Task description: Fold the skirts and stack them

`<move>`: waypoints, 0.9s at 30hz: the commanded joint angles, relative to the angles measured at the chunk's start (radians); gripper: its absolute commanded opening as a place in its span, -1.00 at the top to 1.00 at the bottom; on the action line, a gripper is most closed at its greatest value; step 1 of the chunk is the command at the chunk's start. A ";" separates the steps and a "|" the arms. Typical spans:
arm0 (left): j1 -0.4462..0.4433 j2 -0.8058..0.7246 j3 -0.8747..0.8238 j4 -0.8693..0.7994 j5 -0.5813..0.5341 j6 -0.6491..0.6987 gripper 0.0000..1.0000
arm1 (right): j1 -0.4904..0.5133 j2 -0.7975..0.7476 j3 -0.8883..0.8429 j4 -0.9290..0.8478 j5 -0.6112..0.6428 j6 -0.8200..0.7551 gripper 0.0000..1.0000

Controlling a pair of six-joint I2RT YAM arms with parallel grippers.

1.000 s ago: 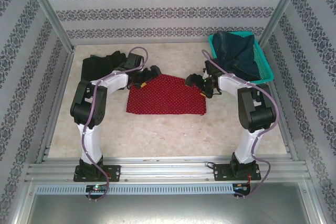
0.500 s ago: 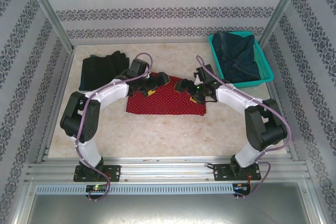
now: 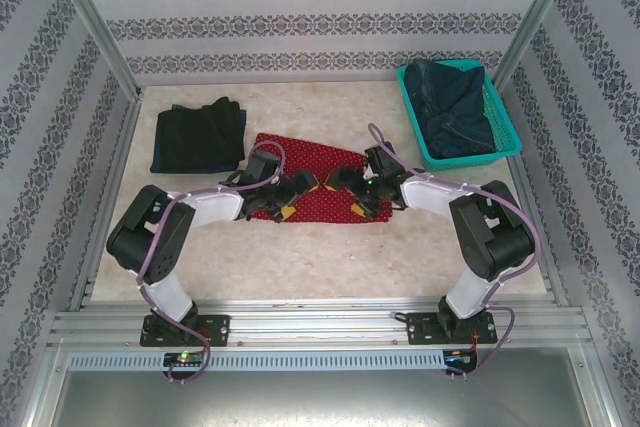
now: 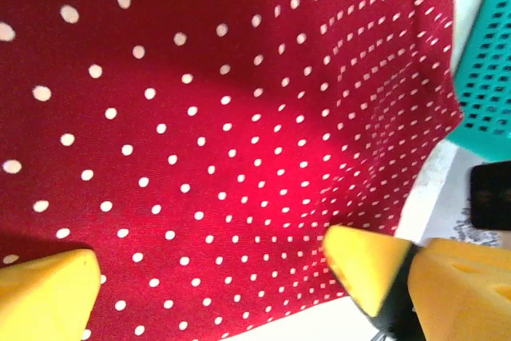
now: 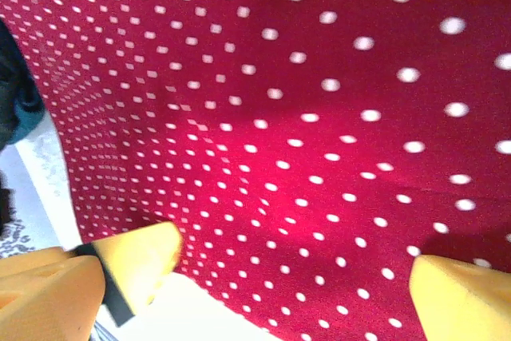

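Now we have both arms drawn back from the far corners of the red dotted skirt (image 3: 310, 155), where they sat a second ago, to its near half. The left gripper (image 3: 292, 197) and the right gripper (image 3: 342, 194) hang low over the cloth, close together near the middle of the table (image 3: 330, 257).

Both sets of jaws are spread wide with nothing between them. In the left wrist view the yellow pads (image 4: 363, 265) straddle the hem of the red dotted skirt (image 4: 239, 117), and the right wrist view shows the same hem running between the right gripper's (image 5: 299, 273) pads.

We read this as smoothing the cloth out with open jaws; no fold has begun, since the skirt lies spread flat. The black skirt (image 3: 198, 137) sits as a squared pile at the far left, and the denim skirts (image 3: 455, 107) wait in the teal basket (image 3: 505, 132), so most of the work remains.
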 commanded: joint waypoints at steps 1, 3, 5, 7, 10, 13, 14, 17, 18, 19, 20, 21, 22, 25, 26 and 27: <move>0.024 0.015 -0.074 -0.023 -0.053 -0.018 -1.00 | -0.022 -0.025 -0.021 -0.096 0.046 -0.068 -0.96; 0.035 0.017 -0.095 -0.024 -0.057 -0.014 -1.00 | -0.043 -0.051 -0.014 -0.145 0.063 -0.112 -0.95; 0.042 0.010 -0.101 0.009 -0.029 -0.020 -1.00 | -0.069 -0.085 0.001 -0.189 0.052 -0.168 -0.95; 0.043 -0.009 -0.082 0.051 0.018 -0.027 -1.00 | -0.096 -0.125 0.022 -0.253 0.059 -0.231 -0.96; 0.043 -0.042 -0.004 0.047 0.094 -0.024 -1.00 | -0.159 -0.186 0.022 -0.310 0.099 -0.310 -0.95; 0.043 -0.078 0.093 -0.058 0.109 0.047 -1.00 | -0.232 -0.196 0.014 -0.313 0.052 -0.354 -0.96; 0.045 -0.090 0.132 -0.118 0.094 0.093 -1.00 | -0.246 -0.191 0.018 -0.319 0.039 -0.369 -0.96; 0.063 -0.106 0.246 -0.400 -0.044 0.279 -1.00 | -0.257 -0.185 0.025 -0.332 0.077 -0.407 -0.96; 0.075 -0.101 0.283 -0.497 -0.107 0.338 -1.00 | -0.260 -0.180 0.025 -0.330 0.090 -0.407 -0.96; 0.085 -0.091 0.312 -0.571 -0.157 0.382 -1.00 | -0.263 -0.174 0.024 -0.325 0.090 -0.406 -0.95; 0.101 -0.074 0.343 -0.646 -0.204 0.424 -1.00 | -0.270 -0.164 0.020 -0.316 0.083 -0.405 -0.96; 0.114 -0.055 0.371 -0.704 -0.234 0.460 -1.00 | -0.276 -0.153 0.021 -0.311 0.075 -0.404 -0.96; 0.125 -0.034 0.390 -0.743 -0.246 0.489 -1.00 | -0.281 -0.143 0.021 -0.306 0.069 -0.405 -0.96; 0.140 0.027 0.436 -0.828 -0.320 0.566 -1.00 | -0.287 -0.102 0.033 -0.289 0.037 -0.446 -0.95; 0.143 0.051 0.445 -0.848 -0.356 0.589 -1.00 | -0.285 -0.090 0.040 -0.287 0.026 -0.482 -0.93; 0.152 0.074 0.453 -0.859 -0.368 0.609 -1.00 | -0.282 -0.080 0.044 -0.291 0.027 -0.511 -0.90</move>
